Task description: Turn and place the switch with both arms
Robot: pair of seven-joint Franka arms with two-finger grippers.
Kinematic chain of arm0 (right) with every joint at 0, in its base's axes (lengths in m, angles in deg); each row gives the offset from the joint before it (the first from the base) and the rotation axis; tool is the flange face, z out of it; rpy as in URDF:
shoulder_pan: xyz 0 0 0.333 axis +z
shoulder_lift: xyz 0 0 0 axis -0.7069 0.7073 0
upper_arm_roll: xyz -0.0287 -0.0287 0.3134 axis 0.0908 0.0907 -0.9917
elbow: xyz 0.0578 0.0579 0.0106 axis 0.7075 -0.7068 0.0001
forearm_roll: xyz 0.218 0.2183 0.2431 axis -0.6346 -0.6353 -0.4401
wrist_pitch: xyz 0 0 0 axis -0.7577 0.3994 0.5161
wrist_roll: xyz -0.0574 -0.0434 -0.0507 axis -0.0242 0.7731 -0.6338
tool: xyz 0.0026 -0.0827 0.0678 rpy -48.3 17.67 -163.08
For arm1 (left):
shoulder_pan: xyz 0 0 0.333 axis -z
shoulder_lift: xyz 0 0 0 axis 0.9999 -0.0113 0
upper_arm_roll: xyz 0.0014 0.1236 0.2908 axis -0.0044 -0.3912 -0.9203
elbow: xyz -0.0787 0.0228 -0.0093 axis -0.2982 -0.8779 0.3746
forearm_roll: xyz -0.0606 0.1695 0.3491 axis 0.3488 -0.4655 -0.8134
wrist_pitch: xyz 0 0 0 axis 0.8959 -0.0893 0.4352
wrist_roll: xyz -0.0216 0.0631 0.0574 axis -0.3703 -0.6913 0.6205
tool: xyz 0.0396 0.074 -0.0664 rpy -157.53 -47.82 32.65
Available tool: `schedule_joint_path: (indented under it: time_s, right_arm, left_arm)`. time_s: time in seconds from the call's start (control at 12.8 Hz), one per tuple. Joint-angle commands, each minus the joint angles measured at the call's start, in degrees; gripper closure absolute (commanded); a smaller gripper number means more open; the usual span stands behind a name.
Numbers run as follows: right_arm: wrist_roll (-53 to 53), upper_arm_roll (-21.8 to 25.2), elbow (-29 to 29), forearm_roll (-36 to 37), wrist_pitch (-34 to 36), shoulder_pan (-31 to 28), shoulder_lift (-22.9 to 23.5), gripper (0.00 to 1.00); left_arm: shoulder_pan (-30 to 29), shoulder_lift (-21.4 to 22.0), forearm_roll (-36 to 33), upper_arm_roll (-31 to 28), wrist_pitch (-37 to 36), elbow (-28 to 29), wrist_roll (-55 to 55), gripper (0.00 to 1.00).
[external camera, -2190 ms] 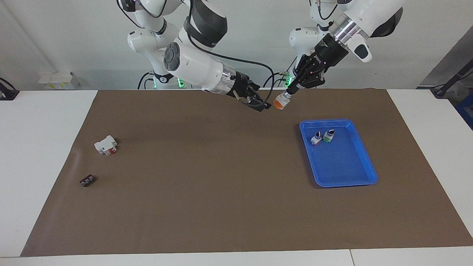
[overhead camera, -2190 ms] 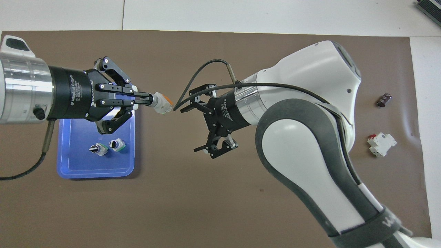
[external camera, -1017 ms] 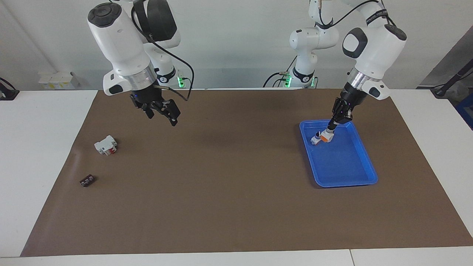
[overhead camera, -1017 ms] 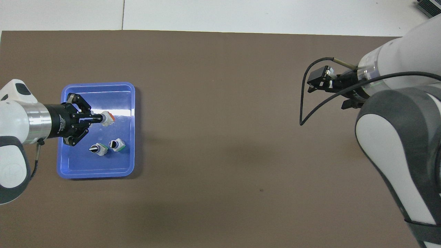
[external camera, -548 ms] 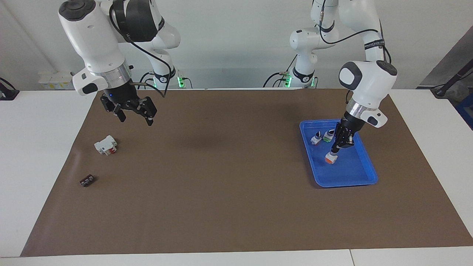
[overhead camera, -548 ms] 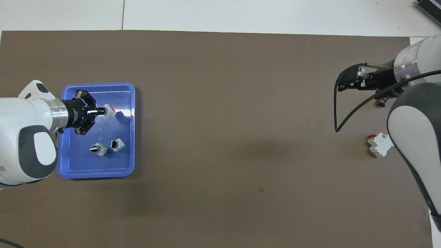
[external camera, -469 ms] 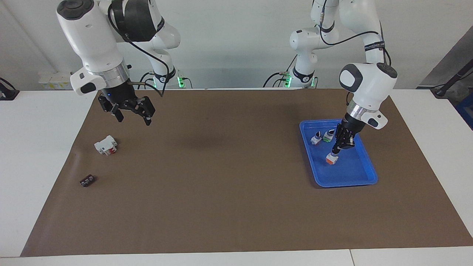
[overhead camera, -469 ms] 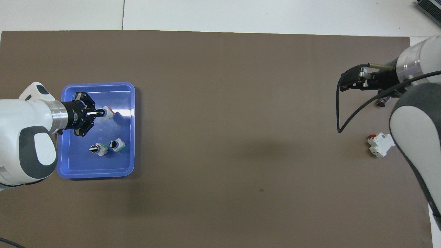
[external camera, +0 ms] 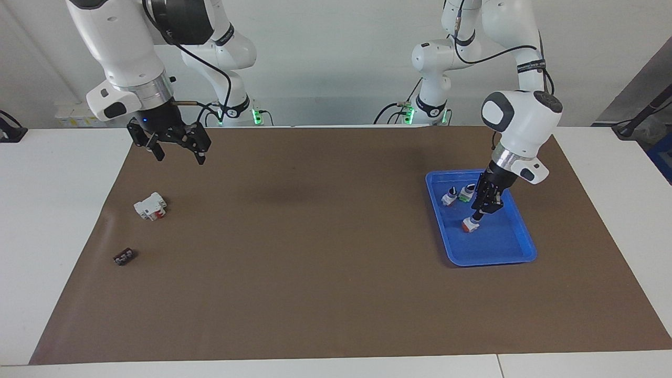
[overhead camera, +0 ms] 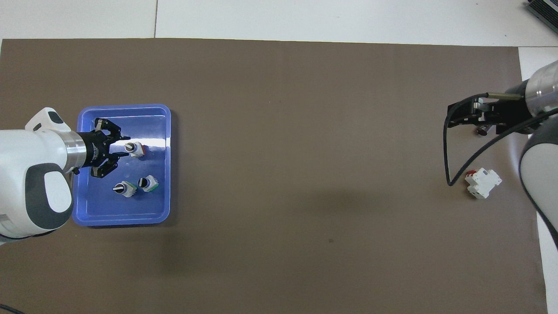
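The switch, with a silver-white body, orange base and black knob, stands in the blue tray, farther from the robots than the two other switches. It also shows in the overhead view. My left gripper is just above it, open, with a finger on each side of the knob. My right gripper is open and empty, up in the air over the mat at the right arm's end, and shows in the overhead view too.
A green-based switch and a red-based switch stand in the tray nearer to the robots. A white block with a red lever and a small black part lie on the brown mat at the right arm's end.
My left gripper carried the switch down into the tray and opened off it. My right gripper drew back toward its own end of the table.
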Motion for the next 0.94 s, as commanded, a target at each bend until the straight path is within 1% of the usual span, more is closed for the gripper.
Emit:
schedule_joint_path:
  time_s: [0.0,0.08,0.16,0.23,0.31,0.47,0.55,0.7,0.78,0.86]
  right_arm:
    - [1.5,0.5,-1.9,1.0,0.6,0.4,-1.8,0.0]
    - [2.5,0.7,-2.9,1.0,0.6,0.9,-2.4,0.0]
    - [3.5,1.2,-5.8,1.0,-0.3,1.0,-4.4,0.0]
    - [4.2,2.6,-7.1,1.0,-0.8,1.9,-5.3,0.0]
    - [4.5,3.9,-7.3,1.0,-0.8,2.8,-5.5,0.0]
    - [8.0,4.3,-7.2,1.0,-0.4,2.6,-5.5,0.0]
    - [8.8,4.3,-8.8,1.0,0.0,2.4,-6.8,0.0]
    - [8.6,4.1,-14.0,0.9,-2.9,1.5,-9.9,0.0]
    - [8.2,3.7,-15.4,0.9,-3.2,1.3,-10.8,0.0]
    - [6.4,3.6,-15.1,0.5,-3.2,1.2,-10.6,0.0]
  left_arm:
    - [-0.5,1.6,-1.0,-0.1,0.4,-1.9,-1.8,0.01]
    - [-0.4,1.7,-1.2,-0.2,0.4,-2.8,-4.1,0.01]
    - [-0.2,1.8,-1.2,-0.2,0.4,-3.4,-7.0,0.01]
    - [0.5,1.8,-1.3,-0.2,0.4,-3.4,-10.8,0.01]
    - [1.3,1.7,-1.3,-0.2,0.5,-3.6,-16.2,0.0]
    - [3.2,1.7,-1.4,-0.3,0.4,-3.6,-26.9,0.0]
    - [4.0,1.7,-2.7,-0.4,0.4,-3.6,-30.6,0.0]
    - [5.3,1.7,-7.7,-1.6,0.5,-3.6,-38.7,0.0]
    - [6.0,1.6,-11.5,-3.2,0.2,-4.3,-45.1,0.0]
    - [7.5,1.6,-13.6,-4.2,-0.7,-4.8,-51.3,0.0]
